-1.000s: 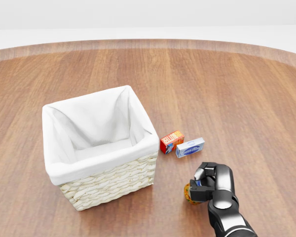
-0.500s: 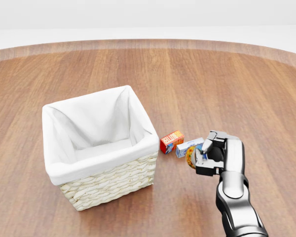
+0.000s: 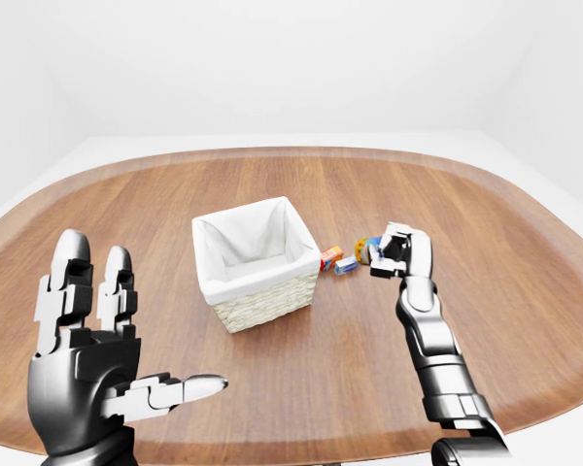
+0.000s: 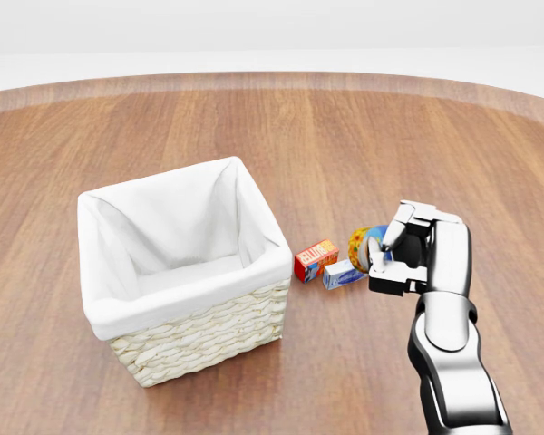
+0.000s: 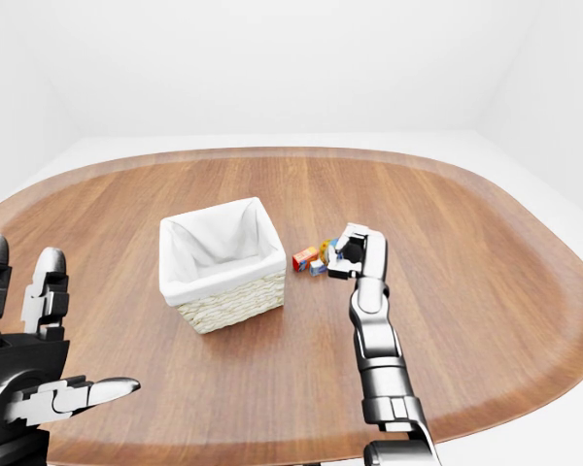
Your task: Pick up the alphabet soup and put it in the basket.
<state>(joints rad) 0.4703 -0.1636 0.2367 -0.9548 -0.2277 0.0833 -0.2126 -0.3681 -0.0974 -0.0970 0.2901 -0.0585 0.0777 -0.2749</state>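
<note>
Much bare table [image 4: 490, 145] beyond basket [image 4: 186, 322]

Head cam looks down close on basket [image 4: 186, 272]; eye cams wider, share it.

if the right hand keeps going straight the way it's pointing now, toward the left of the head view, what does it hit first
Probably the basket. The right hand, shut on the alphabet soup can, is raised and looks set to pass over two small boxes; depth is uncertain.

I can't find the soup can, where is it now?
In the head view the soup can is at the right, gripped in the right hand, lifted just above the blue box, right of the basket.
</note>
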